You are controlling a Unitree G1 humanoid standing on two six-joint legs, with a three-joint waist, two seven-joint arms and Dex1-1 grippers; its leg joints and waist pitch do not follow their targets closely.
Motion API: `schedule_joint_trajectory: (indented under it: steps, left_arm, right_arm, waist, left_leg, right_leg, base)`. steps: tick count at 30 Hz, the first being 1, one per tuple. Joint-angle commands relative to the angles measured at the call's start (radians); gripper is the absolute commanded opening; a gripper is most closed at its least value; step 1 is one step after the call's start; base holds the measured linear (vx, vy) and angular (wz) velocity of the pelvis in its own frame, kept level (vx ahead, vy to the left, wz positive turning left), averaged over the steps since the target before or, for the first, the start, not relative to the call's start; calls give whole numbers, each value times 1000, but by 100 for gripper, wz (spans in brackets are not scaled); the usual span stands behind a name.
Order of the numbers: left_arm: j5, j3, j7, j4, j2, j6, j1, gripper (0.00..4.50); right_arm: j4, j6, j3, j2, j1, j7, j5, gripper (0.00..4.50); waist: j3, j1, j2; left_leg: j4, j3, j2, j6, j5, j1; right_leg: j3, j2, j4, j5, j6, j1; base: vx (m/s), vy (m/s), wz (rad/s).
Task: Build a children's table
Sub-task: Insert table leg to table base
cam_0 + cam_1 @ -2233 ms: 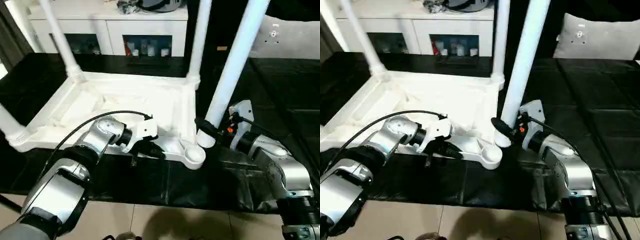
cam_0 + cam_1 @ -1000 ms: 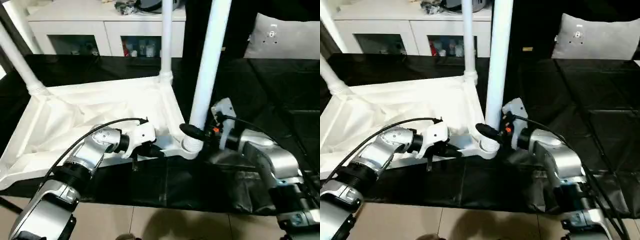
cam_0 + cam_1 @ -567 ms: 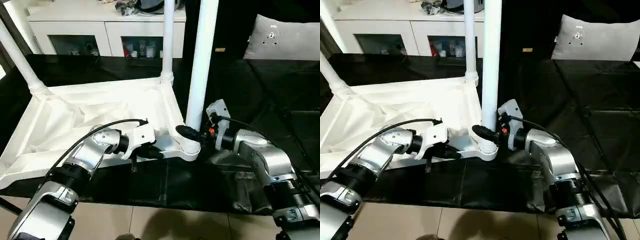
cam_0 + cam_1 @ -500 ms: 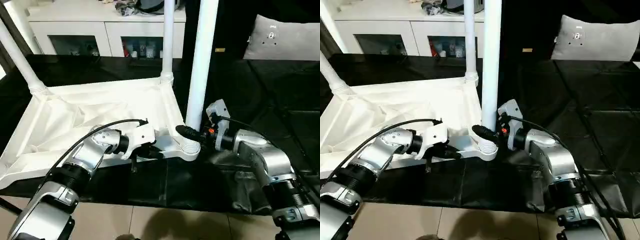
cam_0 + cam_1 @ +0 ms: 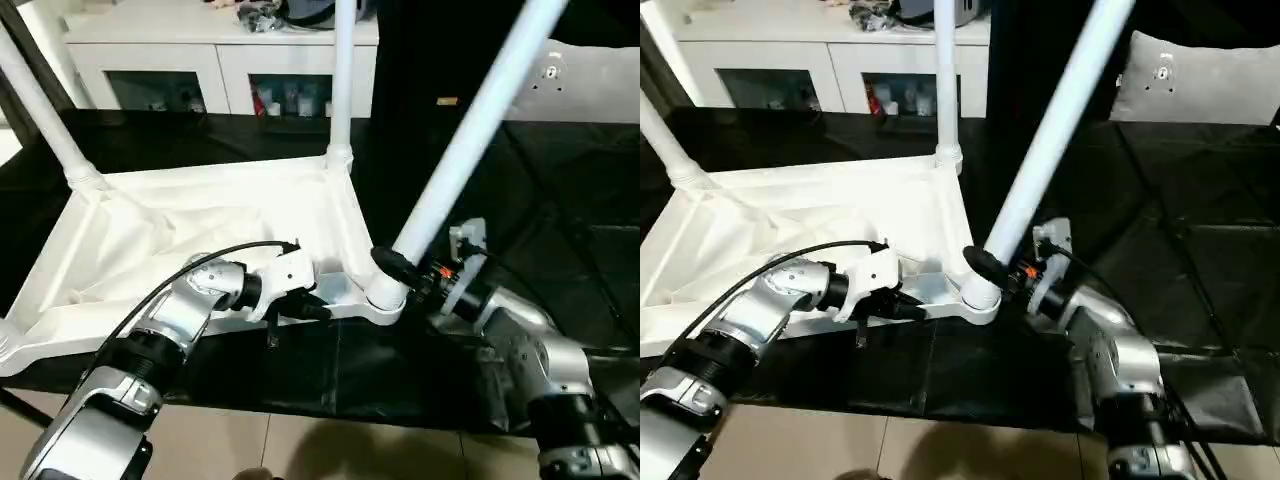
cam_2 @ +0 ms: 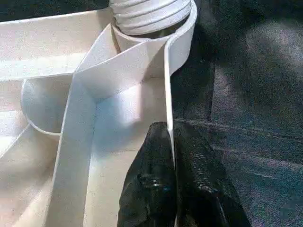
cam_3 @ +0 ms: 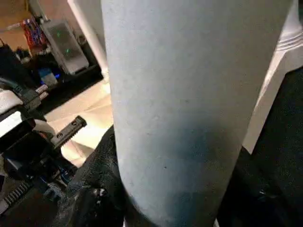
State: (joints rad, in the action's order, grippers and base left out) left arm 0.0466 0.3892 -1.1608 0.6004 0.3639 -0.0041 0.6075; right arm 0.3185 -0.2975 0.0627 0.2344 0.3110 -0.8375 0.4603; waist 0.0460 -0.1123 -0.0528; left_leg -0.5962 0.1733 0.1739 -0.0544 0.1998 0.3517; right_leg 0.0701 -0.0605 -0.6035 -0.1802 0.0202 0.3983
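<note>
The children's table lies upside down, its white top (image 5: 190, 225) on a black mat. Two white legs (image 5: 343, 80) stand upright in its far corner sockets. At the near right corner, a third leg (image 5: 470, 130) leans to the right, its ribbed foot in the socket (image 6: 151, 19). My right gripper (image 5: 395, 275) is shut on this leg just above the socket, its fingers (image 7: 102, 161) wrapped around the tube. My left gripper (image 5: 312, 310) is shut on the top's thin near rim (image 6: 169, 113), a short way left of that socket.
A white cabinet (image 5: 230, 60) with glass doors stands behind the table. A grey cushion (image 5: 590, 85) lies at the back right. The black mat (image 5: 560, 200) stretches to the right, and pale floor (image 5: 300, 450) runs along the front. A black cable (image 5: 180, 262) arcs over my left forearm.
The leg in my right gripper has tipped from upright to leaning right, and my right forearm has swung lower and to the right. My left gripper keeps its hold on the rim.
</note>
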Motion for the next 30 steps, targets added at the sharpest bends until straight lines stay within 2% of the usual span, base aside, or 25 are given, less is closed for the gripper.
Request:
schedule_joint_trajectory:
  steps: [1, 2, 4, 7, 11, 12, 14, 19, 22, 23, 24, 30]
  left_arm:
    - [36, 31, -1, 25, -2, 2, -9, 0]
    - [37, 31, 0, 27, -2, 1, -7, 0]
    - [39, 31, 0, 29, -2, 0, -6, 0]
    - [46, 33, 2, 38, -2, -7, -1, 0]
    - [51, 36, 1, 45, -1, -13, 2, 0]
    - [52, 37, -1, 44, 0, -15, 2, 0]
    - [52, 37, -2, 43, 1, -15, 1, 0]
    - [57, 37, -10, 43, 8, -24, -1, 0]
    - [59, 35, -16, 49, 10, -31, 6, 0]
    - [59, 34, -19, 53, 12, -35, 12, 0]
    - [59, 33, -20, 54, 13, -36, 14, 0]
    - [64, 33, -24, 52, 19, -39, 18, 0]
  right_arm:
    - [29, 29, -18, 6, -50, 15, -63, 191]
    - [29, 50, -28, 12, -57, 20, -84, 191]
    - [30, 74, -41, 21, -63, 27, -109, 191]
    - [33, 121, -83, 57, -65, 35, -175, 191]
    - [31, 135, -123, 85, -56, 29, -221, 191]
    - [34, 137, -151, 99, -50, 26, -250, 191]
    - [37, 131, -164, 104, -45, 22, -260, 191]
    - [69, 110, -225, 118, -8, -3, -299, 191]
    - [88, 96, -245, 120, 12, -10, -308, 191]
    - [106, 88, -254, 116, 32, -12, -310, 191]
    - [113, 84, -255, 114, 41, -12, -310, 191]
    - [134, 66, -267, 115, 73, -36, -312, 191]
  waist:
    - [-56, 3, -6]
    - [-57, 4, -1]
    - [-55, 6, -1]
    - [-52, 10, -2]
    - [-51, 12, 1]
    - [-51, 13, 2]
    - [-50, 15, 1]
    - [-45, 29, 2]
    - [-47, 32, 0]
    - [-47, 33, -3]
    - [-46, 36, -2]
    - [-41, 42, 7]
  left_leg:
    - [77, -23, 54, 18, 224, -3]
    - [77, -21, 55, 19, 224, -3]
    - [79, -22, 54, 19, 233, -3]
    - [80, -23, 51, 21, 258, -6]
    - [84, -24, 53, 25, 278, -12]
    - [86, -26, 54, 26, 275, -10]
    - [88, -27, 56, 25, 277, -9]
    - [89, -30, 52, 18, 336, -16]
    - [94, -32, 56, 18, 345, -17]
    - [95, -32, 54, 17, 351, -16]
    - [96, -32, 54, 16, 357, -15]
    - [93, -35, 50, 13, 398, -22]
  right_leg:
    - [-52, -93, 92, -353, 162, -46]
    - [-52, -93, 94, -350, 159, -47]
    - [-51, -92, 95, -361, 155, -46]
    - [-51, -92, 105, -453, 127, -43]
    - [-50, -93, 114, -507, 109, -40]
    - [-51, -94, 113, -498, 110, -42]
    - [-51, -94, 111, -483, 112, -43]
    - [-49, -97, 125, -576, 95, -37]
    - [-50, -93, 118, -521, 108, -40]
    - [-50, -94, 117, -512, 115, -40]
    - [-49, -93, 117, -514, 117, -41]
    - [-47, -97, 130, -635, 82, -32]
  base:
    - [0, 0, 0]
    - [0, 0, 0]
    - [0, 0, 0]
    - [0, 0, 0]
    - [0, 0, 0]
    - [0, 0, 0]
    - [0, 0, 0]
    - [0, 0, 0]
    - [0, 0, 0]
    - [0, 0, 0]
    - [0, 0, 0]
    - [0, 0, 0]
